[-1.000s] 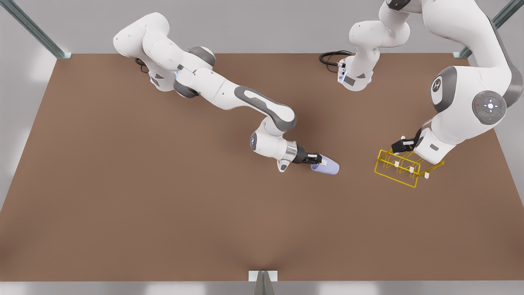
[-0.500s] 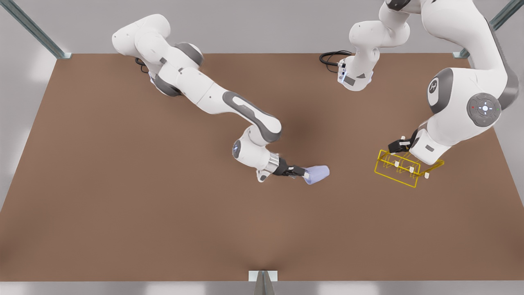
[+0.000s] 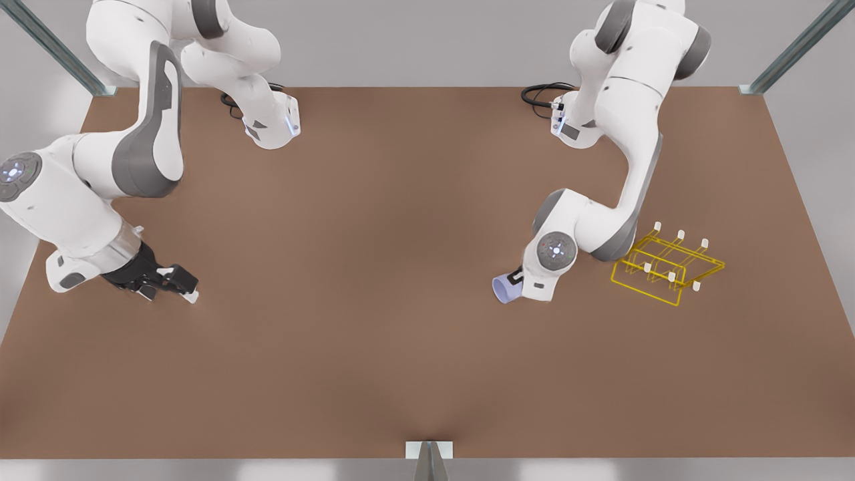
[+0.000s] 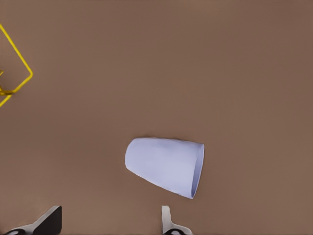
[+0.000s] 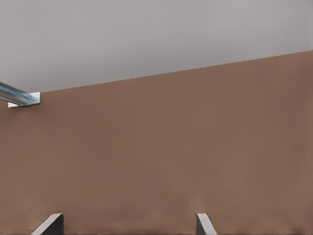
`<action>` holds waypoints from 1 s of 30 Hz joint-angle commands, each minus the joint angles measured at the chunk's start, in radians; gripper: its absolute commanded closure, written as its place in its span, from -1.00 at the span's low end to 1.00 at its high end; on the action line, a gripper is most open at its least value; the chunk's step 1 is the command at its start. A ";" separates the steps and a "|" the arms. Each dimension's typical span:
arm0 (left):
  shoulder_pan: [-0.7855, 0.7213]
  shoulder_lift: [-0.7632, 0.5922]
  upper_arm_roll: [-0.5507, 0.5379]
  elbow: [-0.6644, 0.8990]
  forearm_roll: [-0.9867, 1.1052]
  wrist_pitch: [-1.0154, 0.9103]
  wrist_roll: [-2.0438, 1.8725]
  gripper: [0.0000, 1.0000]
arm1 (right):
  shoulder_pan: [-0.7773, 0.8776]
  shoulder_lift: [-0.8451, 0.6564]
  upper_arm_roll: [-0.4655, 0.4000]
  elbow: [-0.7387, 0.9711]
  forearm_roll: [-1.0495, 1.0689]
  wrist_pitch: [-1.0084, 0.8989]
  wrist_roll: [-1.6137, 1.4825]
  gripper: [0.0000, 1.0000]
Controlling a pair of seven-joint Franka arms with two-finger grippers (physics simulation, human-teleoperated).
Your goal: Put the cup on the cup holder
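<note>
Not far along yet: the cup (image 4: pixel 165 166) lies on its side on the table (image 3: pixel 374 347), near the cup holder (image 3: pixel 666 266) but apart. Our left gripper (image 4: pixel 110 223) hovers over it, jaws spread, nothing gripped. Right gripper (image 3: pixel 175 286) waits far left, jaws spread too.

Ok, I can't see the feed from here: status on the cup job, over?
Left claw open, by the cup. Right claw open, waiting at front view's left. Cup on its side, apart from the empty cup holder.
</note>
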 commanded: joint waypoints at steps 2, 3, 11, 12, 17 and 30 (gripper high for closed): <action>0.016 -0.032 -0.001 -0.121 -0.090 0.598 -1.570 -1.00 | -0.002 -0.089 -0.006 -0.125 -0.107 -0.187 -0.076 -1.00; 0.015 -0.023 -0.001 -0.132 -0.093 0.586 -1.572 -1.00 | -0.004 -0.081 -0.006 -0.116 -0.104 -0.178 -0.078 -1.00; 0.016 -0.018 -0.001 -0.167 -0.081 0.471 -1.387 -1.00 | -0.421 -0.120 0.422 -0.154 -0.199 -0.144 -0.064 -1.00; 0.016 -0.018 -0.001 -0.168 -0.081 0.436 -1.287 -1.00 | -0.420 -0.117 0.422 -0.154 -0.199 -0.144 -0.062 -1.00; 0.029 0.001 -0.001 -0.178 -0.092 0.272 -1.118 -1.00 | -0.427 -0.089 0.422 -0.131 -0.194 -0.146 -0.076 -1.00; 0.027 0.089 -0.002 -0.176 -0.121 0.531 -1.303 -1.00 | -0.421 -0.054 0.422 -0.106 -0.196 -0.160 -0.061 -1.00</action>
